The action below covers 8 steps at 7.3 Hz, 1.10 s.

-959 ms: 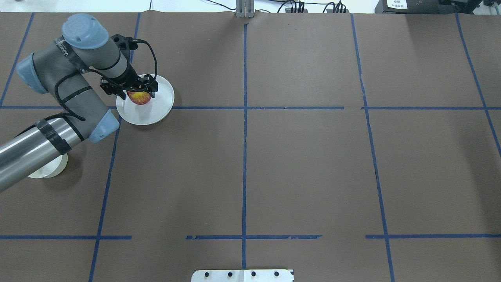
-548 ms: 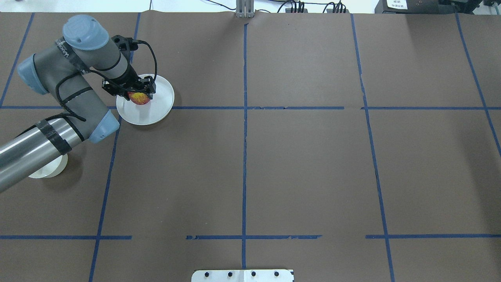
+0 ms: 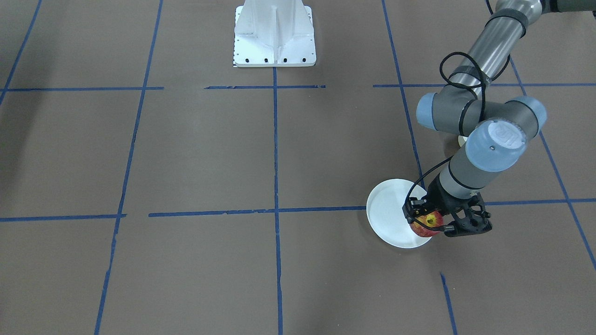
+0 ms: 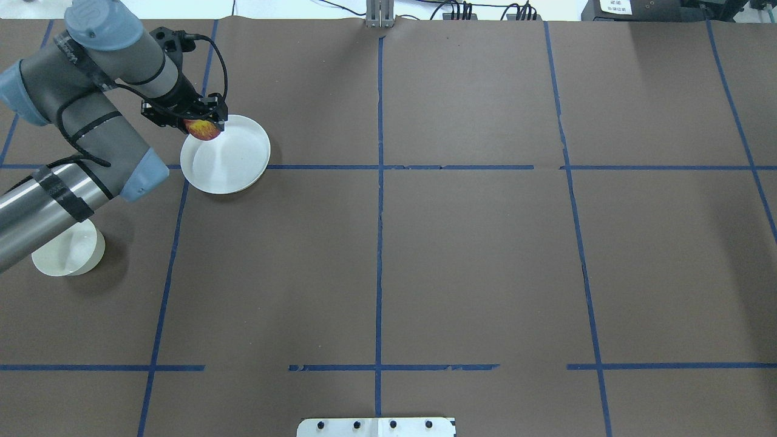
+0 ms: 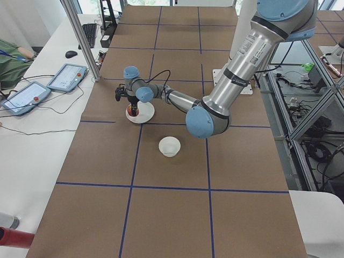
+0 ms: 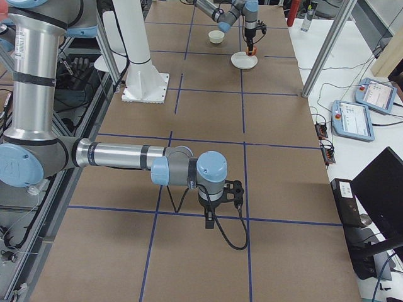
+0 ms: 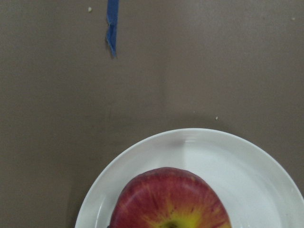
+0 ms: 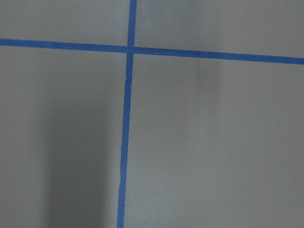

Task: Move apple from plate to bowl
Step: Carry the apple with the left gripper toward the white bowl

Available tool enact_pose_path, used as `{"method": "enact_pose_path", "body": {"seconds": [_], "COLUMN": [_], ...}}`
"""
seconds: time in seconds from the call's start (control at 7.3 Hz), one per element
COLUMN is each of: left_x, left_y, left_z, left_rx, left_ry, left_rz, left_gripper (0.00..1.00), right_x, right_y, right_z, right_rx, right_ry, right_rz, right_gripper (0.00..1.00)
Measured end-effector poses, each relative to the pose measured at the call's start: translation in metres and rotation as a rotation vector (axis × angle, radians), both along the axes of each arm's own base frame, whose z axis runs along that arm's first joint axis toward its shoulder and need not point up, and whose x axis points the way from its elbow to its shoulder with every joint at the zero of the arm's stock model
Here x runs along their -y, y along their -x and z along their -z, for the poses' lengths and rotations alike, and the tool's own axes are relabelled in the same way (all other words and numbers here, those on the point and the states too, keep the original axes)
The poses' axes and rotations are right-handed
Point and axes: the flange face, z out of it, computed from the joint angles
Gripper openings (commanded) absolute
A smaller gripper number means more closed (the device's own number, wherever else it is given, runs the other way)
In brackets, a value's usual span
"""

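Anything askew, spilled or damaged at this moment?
Nothing stands out. The left gripper is shut on the apple over the plate's rim. The plate lies flat, and the bowl stands upright and looks empty. Only the blue tape lines are frayed in spots.

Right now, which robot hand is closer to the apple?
Left. The left gripper is clamped on the apple, over the plate. The right gripper is far off on the opposite side, nowhere near it.
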Motion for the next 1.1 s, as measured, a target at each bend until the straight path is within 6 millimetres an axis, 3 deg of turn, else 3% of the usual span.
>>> {"method": "enact_pose_path", "body": {"seconds": [0.27,0.55,0.82,1.1], "left_x": [-0.026,-0.075,-0.139,-0.191], "left_y": [0.053,0.116,0.166,0.197], "left_z": [0.002,-0.002,-0.04,-0.092], "left_rx": [-0.008,0.051,0.09,0.087], "left_ry": [-0.058,-0.118,-0.144,-0.15], "left_rz": [-0.035,-0.107,-0.154,-0.147], "left_gripper": [0.17,0.15,0.14,0.14], "right_x": [0.0,0.0,0.0,0.0], "right_y": [0.0,0.0,0.0,0.0], "right_z": [0.0,0.0,0.0,0.0], "right_rx": [0.0,0.0,0.0,0.0], "right_ry": [0.0,-0.001,0.0,0.0], "right_rz": [0.0,0.0,0.0,0.0], "right_gripper": [1.0,1.0,1.0,1.0]}}
